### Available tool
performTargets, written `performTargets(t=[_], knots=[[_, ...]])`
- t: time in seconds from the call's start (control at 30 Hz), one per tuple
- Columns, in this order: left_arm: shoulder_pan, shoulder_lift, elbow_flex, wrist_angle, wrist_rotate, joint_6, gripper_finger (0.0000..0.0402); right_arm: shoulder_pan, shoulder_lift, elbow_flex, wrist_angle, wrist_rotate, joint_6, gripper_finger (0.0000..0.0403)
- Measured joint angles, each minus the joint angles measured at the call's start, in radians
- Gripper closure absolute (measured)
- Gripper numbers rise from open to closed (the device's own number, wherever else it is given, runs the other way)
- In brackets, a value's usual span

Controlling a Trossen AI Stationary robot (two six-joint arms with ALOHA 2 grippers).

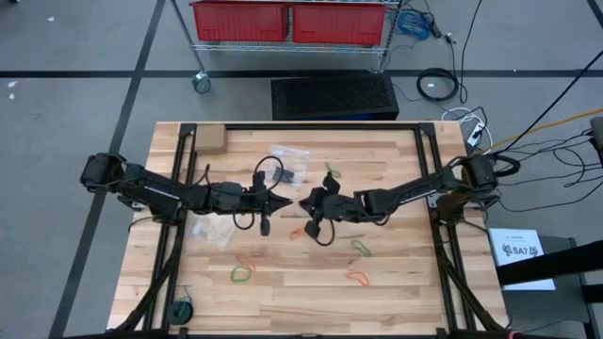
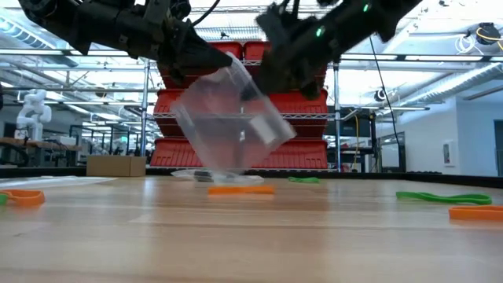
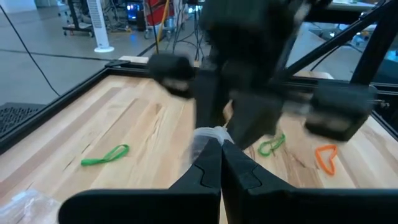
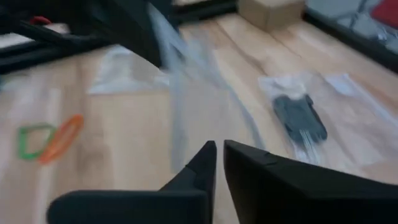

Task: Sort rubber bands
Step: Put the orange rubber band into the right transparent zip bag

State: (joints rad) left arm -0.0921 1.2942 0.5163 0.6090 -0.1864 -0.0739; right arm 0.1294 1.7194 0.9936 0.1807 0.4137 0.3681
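Note:
A clear plastic zip bag (image 2: 232, 118) hangs above the table's middle, and my left gripper (image 1: 283, 201) is shut on it. My right gripper (image 1: 306, 202) faces it from the right, close to the bag's upper right edge (image 2: 271, 94). Its fingertips (image 4: 219, 149) stand almost together with nothing visible between them. Whether it touches the bag cannot be told. Loose rubber bands lie flat on the wood: green (image 1: 242, 274) and orange (image 1: 247, 259) near the front left, green (image 1: 361, 248) and orange (image 1: 357, 278) to the front right, and one green (image 1: 332, 174) farther back. My left gripper pinches the bag's upper edge (image 3: 208, 134) between its two fingers, coming nearly level from the table's left. The bag hangs tilted below the fingers, clear of the table (image 2: 236, 236).
A second clear bag with dark contents (image 4: 301, 115) lies at the far middle, and a third (image 1: 212, 231) lies under the left arm. A small cardboard box (image 1: 209, 139) sits at the far left corner. Black frame rails (image 1: 426, 169) run along both sides of the table.

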Motion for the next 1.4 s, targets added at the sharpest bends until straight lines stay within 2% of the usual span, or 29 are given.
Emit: performTargets(t=[0.07,0.33,0.47,0.6,0.7,0.8,1.0,1.07,1.23,1.4], knots=[[0.000,0.000,0.000,0.001,0.000,0.000,0.0401,-0.012,0.034,-0.001,0.012,-0.001,0.013,0.0361],[0.000,0.000,0.000,0.004,0.000,0.000,0.0401,-0.010,0.099,-0.001,0.295,-0.074,-0.085,0.0282],[0.000,0.000,0.000,0.005,0.000,0.000,0.0401,-0.005,0.074,-0.001,0.321,-0.117,-0.094,0.0249],[0.000,0.000,0.000,0.004,0.000,0.000,0.0401,-0.003,0.083,0.000,0.319,-0.105,-0.069,0.0238],[0.000,0.000,0.000,0.007,-0.001,0.000,0.0401,-0.004,0.120,0.000,0.324,-0.047,-0.015,0.0247],[0.000,0.000,0.000,0.011,-0.001,0.000,0.0401,-0.004,0.151,0.000,0.406,-0.038,-0.014,0.0274],[0.000,0.000,0.000,0.014,-0.001,0.000,0.0401,-0.011,0.194,0.000,0.519,-0.046,-0.032,0.0373],[0.000,0.000,0.000,0.014,-0.001,0.000,0.0401,-0.019,0.205,0.000,0.543,-0.044,-0.027,0.0394],[-0.002,0.000,0.000,0.029,-0.002,0.000,0.0401,-0.026,0.216,0.000,0.604,-0.039,-0.016,0.0401],[-0.008,0.000,0.000,0.058,-0.002,0.001,0.0401,-0.025,0.216,0.000,0.603,0.021,-0.045,0.0402]])
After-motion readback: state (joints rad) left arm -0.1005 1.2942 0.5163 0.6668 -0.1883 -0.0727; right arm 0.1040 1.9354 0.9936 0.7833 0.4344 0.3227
